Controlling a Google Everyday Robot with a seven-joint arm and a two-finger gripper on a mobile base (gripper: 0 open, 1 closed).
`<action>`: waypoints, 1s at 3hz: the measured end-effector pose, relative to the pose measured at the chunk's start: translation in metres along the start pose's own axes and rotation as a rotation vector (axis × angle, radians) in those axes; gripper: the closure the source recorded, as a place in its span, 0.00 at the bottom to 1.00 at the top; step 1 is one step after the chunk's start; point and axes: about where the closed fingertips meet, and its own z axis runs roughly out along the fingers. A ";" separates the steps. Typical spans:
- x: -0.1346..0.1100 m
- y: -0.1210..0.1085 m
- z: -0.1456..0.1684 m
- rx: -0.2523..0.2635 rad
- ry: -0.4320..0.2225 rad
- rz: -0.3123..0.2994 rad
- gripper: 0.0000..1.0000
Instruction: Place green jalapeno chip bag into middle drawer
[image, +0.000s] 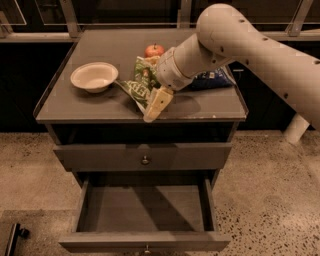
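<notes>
Gripper (156, 106): you have it low over the front of the cabinet top (90, 107), a little right of centre in your view. It slants down and to the left, and its cream tip reaches the front lip.
Jaws: you cannot tell from this view whether they stand apart or closed, or whether they hold anything.
Green jalapeno chip bag (141, 84): it lies crumpled on the cabinet top, between the bowl and the wrist, just beside the gripper. Its right part is hidden behind the wrist, and you cannot tell whether the gripper touches it.
Middle drawer (145, 207): it is pulled out toward you at the bottom of the cabinet, with its flat grey floor in view.
Upper drawer (100, 156): it is shut, one tier above, with a small knob (145, 160) at its centre.
Bowl (94, 76): pale and upright, it sits on the left of the top, apart from the green bag.
Apple (154, 50): red, it sits at the back, just behind the green bag.
Dark blue chip bag (212, 79): it is on the right of the top, partly hidden by the arm.
Arm (260, 47): it enters from the upper right and crosses over the top.
</notes>
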 end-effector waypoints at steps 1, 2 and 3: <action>-0.002 -0.002 0.001 0.001 -0.002 -0.003 0.00; -0.002 -0.002 0.001 0.001 -0.002 -0.003 0.18; -0.002 -0.002 0.001 0.001 -0.002 -0.003 0.41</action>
